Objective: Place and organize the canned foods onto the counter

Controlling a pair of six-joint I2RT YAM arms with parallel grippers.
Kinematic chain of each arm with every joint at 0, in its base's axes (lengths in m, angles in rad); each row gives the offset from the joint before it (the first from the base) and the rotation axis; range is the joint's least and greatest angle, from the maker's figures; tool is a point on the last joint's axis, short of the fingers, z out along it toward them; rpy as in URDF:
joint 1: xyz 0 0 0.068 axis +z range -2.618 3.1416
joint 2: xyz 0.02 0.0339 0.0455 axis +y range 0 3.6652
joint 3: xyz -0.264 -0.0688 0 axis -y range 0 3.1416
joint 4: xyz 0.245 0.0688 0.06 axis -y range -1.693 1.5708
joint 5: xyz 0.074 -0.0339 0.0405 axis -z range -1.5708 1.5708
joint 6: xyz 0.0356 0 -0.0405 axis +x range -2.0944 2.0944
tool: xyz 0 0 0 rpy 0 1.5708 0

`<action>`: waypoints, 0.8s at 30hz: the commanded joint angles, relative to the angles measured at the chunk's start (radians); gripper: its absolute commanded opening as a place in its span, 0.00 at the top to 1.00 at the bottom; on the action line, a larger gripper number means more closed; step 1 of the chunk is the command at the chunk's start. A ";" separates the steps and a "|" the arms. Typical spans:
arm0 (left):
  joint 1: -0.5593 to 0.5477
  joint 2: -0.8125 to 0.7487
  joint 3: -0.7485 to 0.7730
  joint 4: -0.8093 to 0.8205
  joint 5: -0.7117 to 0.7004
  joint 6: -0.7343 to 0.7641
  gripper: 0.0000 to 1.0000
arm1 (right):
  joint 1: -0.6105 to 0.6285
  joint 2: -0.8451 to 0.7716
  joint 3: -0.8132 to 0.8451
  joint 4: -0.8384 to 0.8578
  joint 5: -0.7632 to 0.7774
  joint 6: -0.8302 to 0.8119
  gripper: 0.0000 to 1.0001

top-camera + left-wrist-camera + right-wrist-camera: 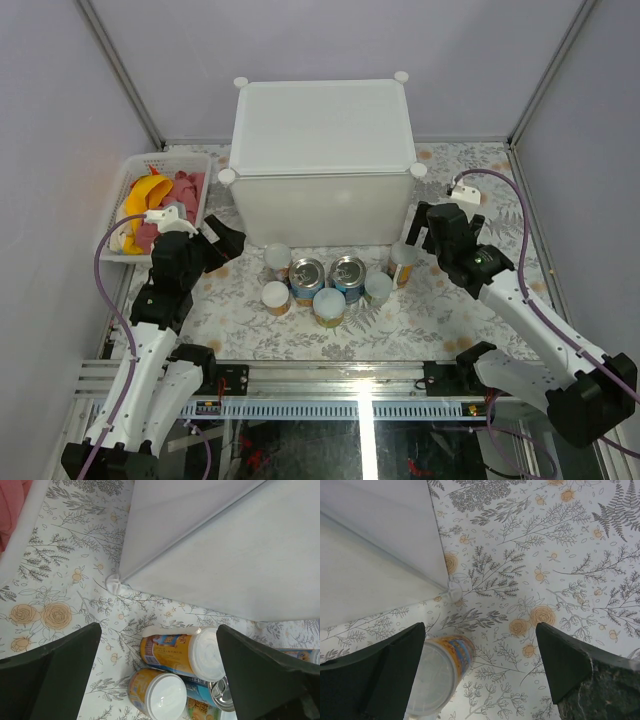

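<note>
On the flowery mat [250, 330] stands the big white counter [322, 125], its top bare. The canned foods [328, 283] stand bunched by the middle of its front wall. No can is picked yet. The left end effector [226, 247] and right end effector [420, 236] are spread wide, holding nothing. Next, I think, one must reach an outer can and squeeze it.

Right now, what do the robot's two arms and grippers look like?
Both arms have white lower links and black upper sections. The left arm and right arm each carry a looping purple cable and a small white camera block at the wrist. The left gripper and right gripper are black, with broad wedge-shaped dark fingers.
</note>
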 commanded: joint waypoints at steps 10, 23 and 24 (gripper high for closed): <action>0.002 -0.006 -0.010 -0.008 0.000 -0.001 0.00 | -0.003 -0.063 -0.015 0.058 -0.030 0.001 0.01; 0.002 -0.003 -0.002 -0.010 0.037 0.009 0.00 | -0.003 -0.053 -0.003 0.044 -0.020 -0.005 0.01; 0.001 -0.004 -0.007 -0.007 0.050 0.012 0.00 | -0.002 -0.052 -0.002 0.037 -0.017 -0.006 0.01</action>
